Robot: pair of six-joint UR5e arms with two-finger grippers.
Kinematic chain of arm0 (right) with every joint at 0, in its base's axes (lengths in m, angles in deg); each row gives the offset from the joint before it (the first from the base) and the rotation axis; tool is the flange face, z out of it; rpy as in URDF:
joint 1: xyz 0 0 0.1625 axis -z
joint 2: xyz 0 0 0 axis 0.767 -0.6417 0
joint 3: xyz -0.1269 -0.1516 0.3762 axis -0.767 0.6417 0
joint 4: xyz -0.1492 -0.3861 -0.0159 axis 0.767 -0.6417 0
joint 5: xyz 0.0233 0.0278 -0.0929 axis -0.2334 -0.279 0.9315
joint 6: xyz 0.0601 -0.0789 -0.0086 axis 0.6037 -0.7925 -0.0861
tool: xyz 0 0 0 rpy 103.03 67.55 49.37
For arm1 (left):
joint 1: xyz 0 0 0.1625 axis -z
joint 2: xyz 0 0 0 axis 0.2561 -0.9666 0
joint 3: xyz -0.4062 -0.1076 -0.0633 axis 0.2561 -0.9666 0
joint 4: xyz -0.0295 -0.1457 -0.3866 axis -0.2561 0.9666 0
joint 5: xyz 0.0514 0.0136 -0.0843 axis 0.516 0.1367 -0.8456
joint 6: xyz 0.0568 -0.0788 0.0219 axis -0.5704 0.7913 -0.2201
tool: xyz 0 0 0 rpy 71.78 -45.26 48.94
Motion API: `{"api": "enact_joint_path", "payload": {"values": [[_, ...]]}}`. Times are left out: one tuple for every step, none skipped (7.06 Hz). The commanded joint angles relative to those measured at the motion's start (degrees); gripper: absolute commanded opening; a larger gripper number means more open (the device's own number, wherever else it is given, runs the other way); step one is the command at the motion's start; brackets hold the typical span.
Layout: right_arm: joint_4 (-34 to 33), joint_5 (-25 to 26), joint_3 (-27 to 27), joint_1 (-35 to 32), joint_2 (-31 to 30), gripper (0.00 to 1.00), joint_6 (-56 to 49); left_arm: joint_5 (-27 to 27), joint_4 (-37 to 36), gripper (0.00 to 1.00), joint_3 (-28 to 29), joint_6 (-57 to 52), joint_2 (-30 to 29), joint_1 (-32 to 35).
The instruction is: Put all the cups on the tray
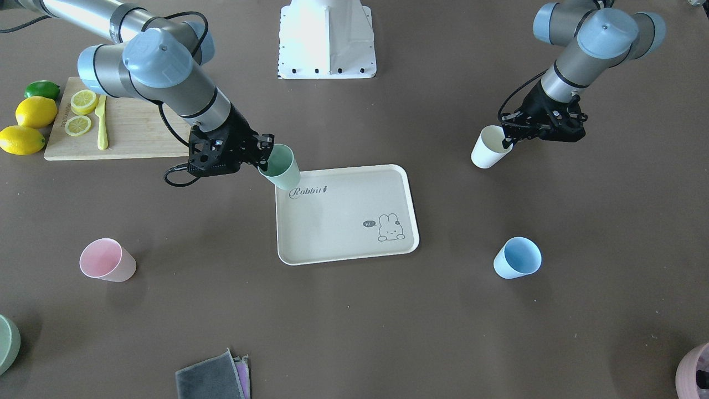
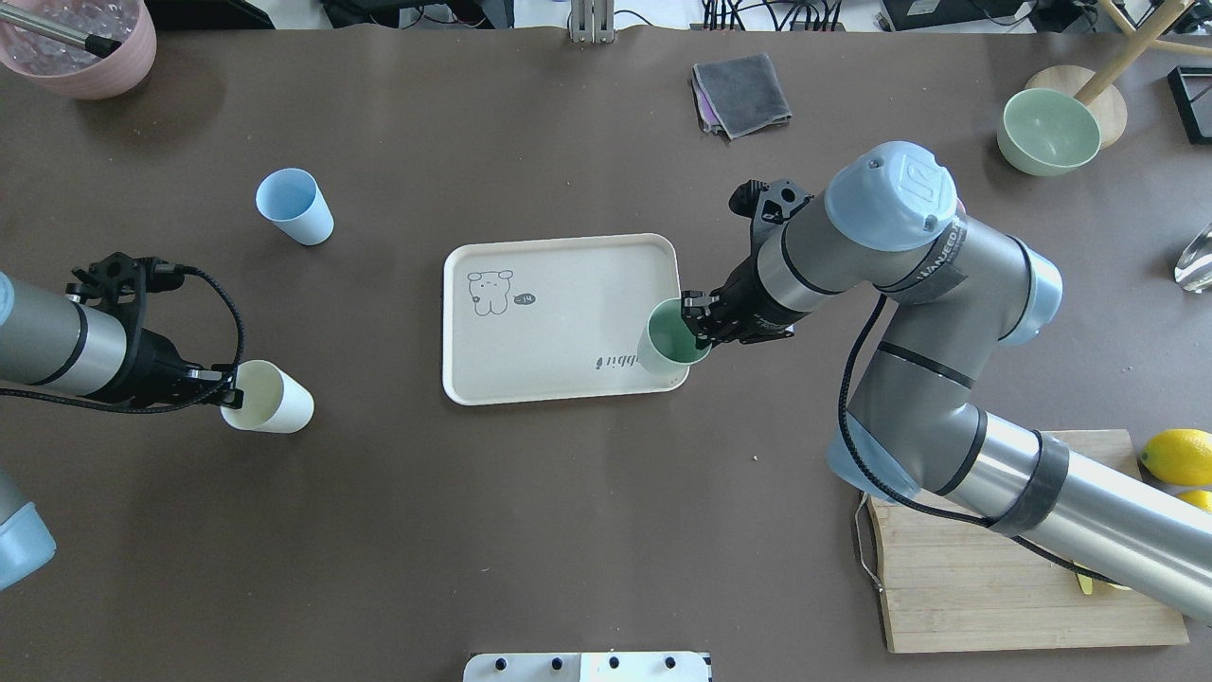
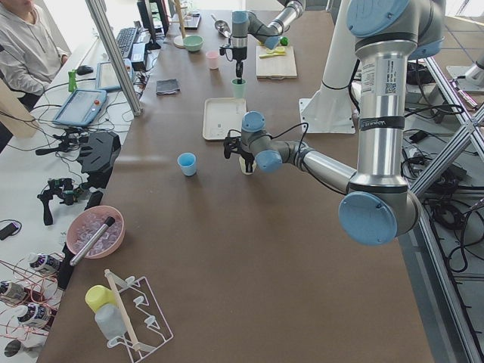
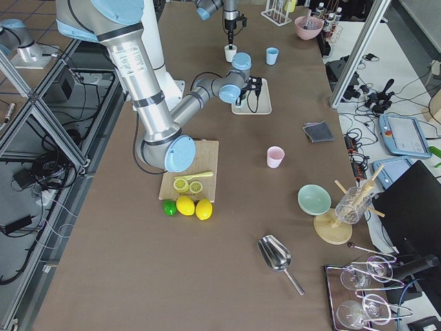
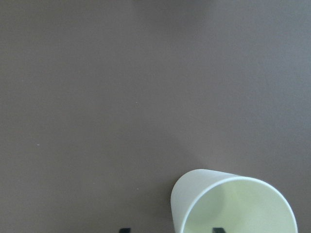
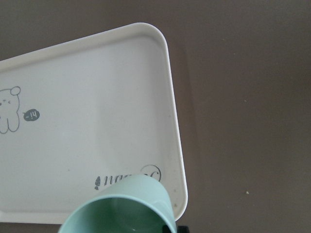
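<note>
My right gripper (image 2: 699, 317) is shut on the rim of the mint green cup (image 2: 670, 333) and holds it tilted over the near right corner of the beige Rabbit tray (image 2: 559, 313), by the script. It also shows in the right wrist view (image 6: 121, 206). The tray (image 1: 346, 213) bears nothing else. My left gripper (image 2: 225, 384) is shut on the rim of the cream-white cup (image 2: 270, 398), far left of the tray; I cannot tell whether it touches the table. The light blue cup (image 2: 294, 206) and the pale pink cup (image 1: 106, 260) stand upright on the table.
A wooden cutting board (image 1: 133, 133) with lemon slices and a yellow knife lies at my right, lemons (image 1: 34, 111) and a lime beside it. A green bowl (image 2: 1046, 131), a pink ribbed container (image 2: 85, 47) and a folded grey cloth (image 2: 741, 93) sit along the far edge.
</note>
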Motion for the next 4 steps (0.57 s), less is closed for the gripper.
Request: {"api": "enact_joint_path", "payload": {"values": [[0.03, 2.48, 2.94, 1.47, 2.15, 0.0, 0.9, -0.07, -6.74, 0.0, 0.53, 4.46, -11.79, -0.04], [0.12, 3.1, 3.99, 1.74, 3.02, 0.28, 0.9, 1.15, -13.75, 0.0, 2.19, 5.01, -19.25, -0.21], [-0.05, 2.59, 3.83, 1.3, 3.73, 0.99, 0.81, 3.42, -18.26, 0.0, 5.6, 7.02, -26.37, -1.52], [-0.32, 0.67, 3.56, -0.88, 3.65, 1.0, 0.03, 6.14, -19.17, 0.0, 8.94, 7.56, -30.1, -3.88]]}}
